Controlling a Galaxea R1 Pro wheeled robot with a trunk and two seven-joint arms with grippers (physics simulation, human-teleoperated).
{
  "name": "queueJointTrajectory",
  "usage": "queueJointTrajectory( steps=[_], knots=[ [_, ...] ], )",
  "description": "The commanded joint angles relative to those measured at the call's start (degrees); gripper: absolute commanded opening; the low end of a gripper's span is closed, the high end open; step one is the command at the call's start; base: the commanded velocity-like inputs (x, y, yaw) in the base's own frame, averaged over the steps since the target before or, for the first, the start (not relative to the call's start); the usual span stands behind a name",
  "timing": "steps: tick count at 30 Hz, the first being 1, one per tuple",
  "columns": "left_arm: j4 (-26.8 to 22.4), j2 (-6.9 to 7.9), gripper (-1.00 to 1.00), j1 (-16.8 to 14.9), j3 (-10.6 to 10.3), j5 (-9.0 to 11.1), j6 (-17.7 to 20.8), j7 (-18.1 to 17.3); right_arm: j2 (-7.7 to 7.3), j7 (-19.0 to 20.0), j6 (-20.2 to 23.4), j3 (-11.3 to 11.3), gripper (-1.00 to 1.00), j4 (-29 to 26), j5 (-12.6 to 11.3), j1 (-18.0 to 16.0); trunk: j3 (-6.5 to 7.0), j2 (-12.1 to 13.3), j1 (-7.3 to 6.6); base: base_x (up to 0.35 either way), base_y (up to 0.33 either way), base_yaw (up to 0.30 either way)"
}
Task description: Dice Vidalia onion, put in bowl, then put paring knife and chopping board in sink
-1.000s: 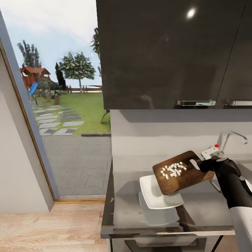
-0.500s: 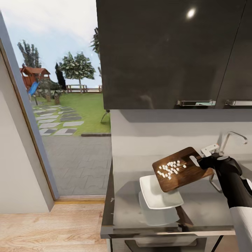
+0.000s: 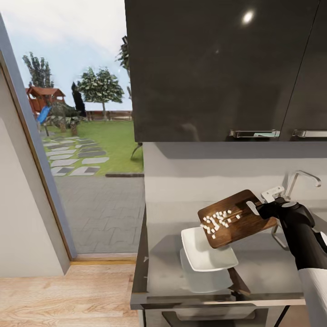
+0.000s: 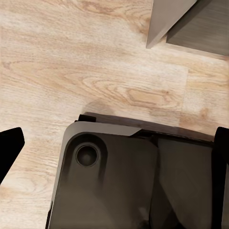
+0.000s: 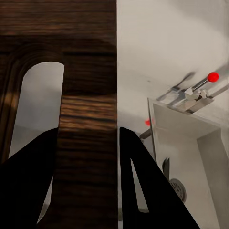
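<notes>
Diced onion [image 3: 217, 221] slides down the tilted chopping board [image 3: 236, 219], clenched at its handle end by the right gripper [image 3: 262, 210], lower edge seemingly over the bowl [image 3: 208, 249] beneath — steeper tilt wants care, keeping pieces inside the rim.

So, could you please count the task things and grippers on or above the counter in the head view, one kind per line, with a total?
Chopping board: 1
Bowl: 1
Sink tap: 1
Right gripper: 1
Diced onion pieces: one scattered cluster, too small to count singly
Total: 4 things, plus the onion cluster
</notes>
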Motion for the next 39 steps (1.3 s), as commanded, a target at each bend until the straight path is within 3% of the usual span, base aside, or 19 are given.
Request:
queueJointTrajectory(
  steps=[1, 15, 23, 39],
  knots=[
    [0.29, -0.04, 1.0, -0.09, -0.41, 0.61, -0.33, -0.41, -0.02, 0.57, 0.05, -0.04, -1.0, -0.06, 0.58, -0.02, -0.03, -0.05, 0.02, 0.0, 0.0, 0.0],
    [0.31, -0.1, 1.0, -0.09, -0.41, 0.61, -0.33, -0.41, -0.08, 0.31, 0.05, -0.02, -1.0, -0.06, 0.64, -0.02, -0.03, -0.05, 0.02, 0.0, 0.0, 0.0],
    [0.31, -0.1, 1.0, -0.09, -0.41, 0.61, -0.33, -0.41, 0.14, -0.13, -0.03, -0.08, -1.0, -0.06, 5.33, -0.02, -0.03, -0.05, 0.02, 0.0, 0.0, 0.0],
    [0.31, -0.1, 1.0, -0.09, -0.41, 0.61, -0.33, -0.41, 0.16, -0.14, -0.04, -0.13, -1.0, -0.22, 5.86, -0.02, -0.03, -0.05, 0.02, 0.0, 0.0, 0.0]
  ],
)
